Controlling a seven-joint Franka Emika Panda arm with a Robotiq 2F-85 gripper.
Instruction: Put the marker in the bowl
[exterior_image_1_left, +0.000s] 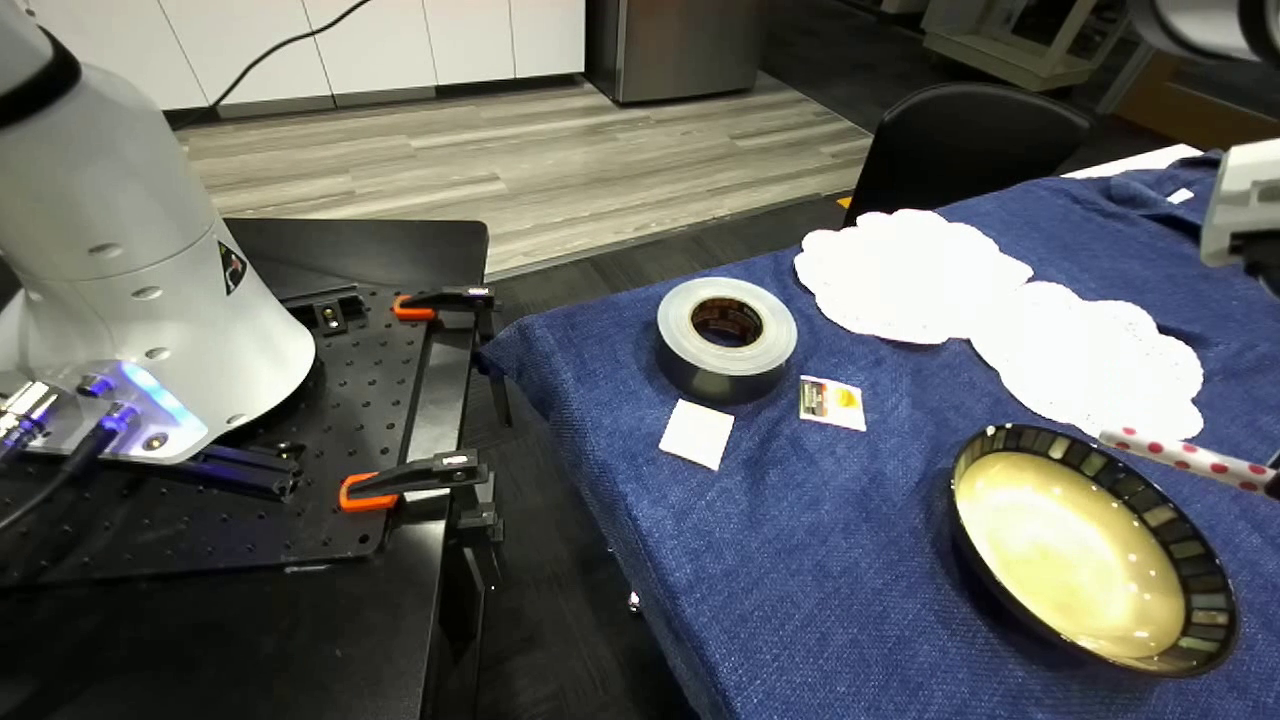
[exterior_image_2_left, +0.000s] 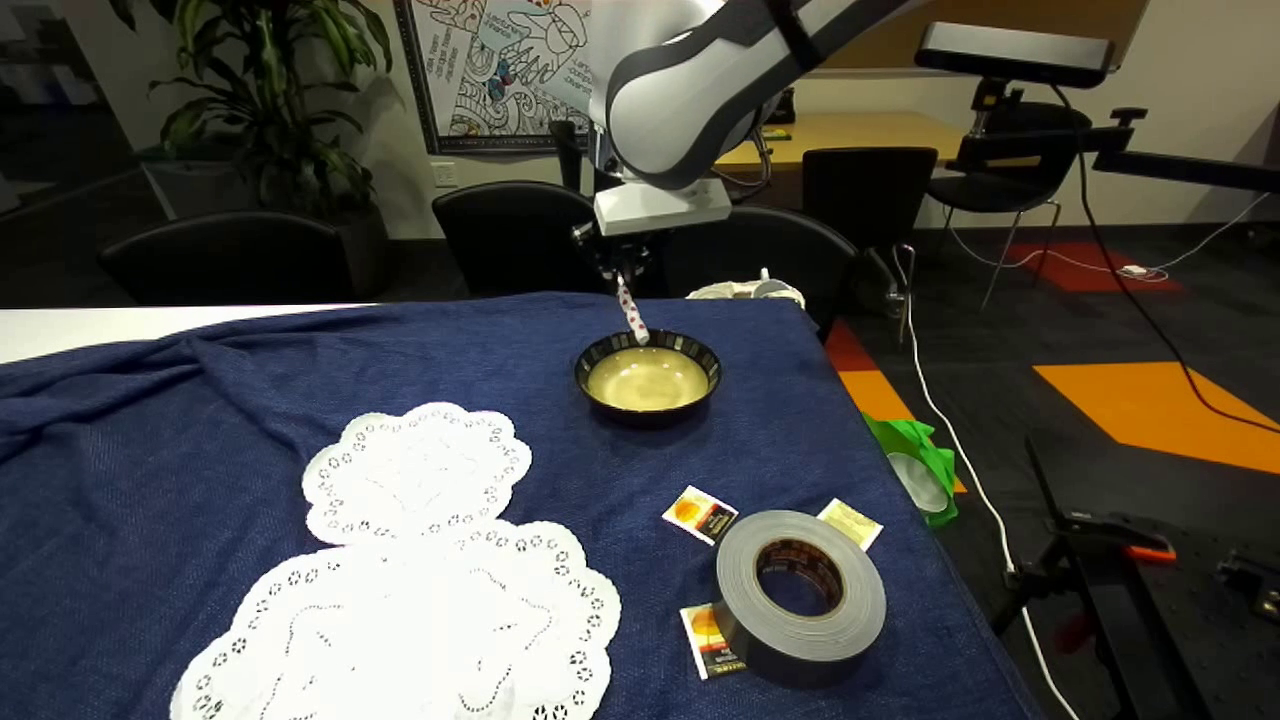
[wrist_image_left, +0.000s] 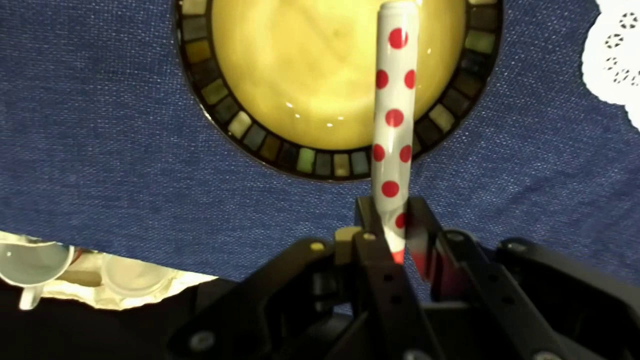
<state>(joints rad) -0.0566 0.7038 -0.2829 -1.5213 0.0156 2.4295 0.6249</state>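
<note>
Blue-draped table (exterior_image_2_left: 600, 480) with bowl (exterior_image_2_left: 648, 382), tape roll (exterior_image_2_left: 800, 638), doilies (exterior_image_2_left: 410, 475) and packets (exterior_image_2_left: 700, 514)

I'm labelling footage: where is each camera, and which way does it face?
In an exterior view: raised, facing down over the white robot base and blue-clothed table; grey-white arm shows at right.
In an exterior view: apparently raised by the silver tape roll, facing black chairs; arm shows, base doesn't.
Wrist view: behind the black gripper, which grips a white, red-dotted marker; faces down at the dark-rimmed cream bowl.
Both exterior views share arm, table, tape roll, bowl.
</note>
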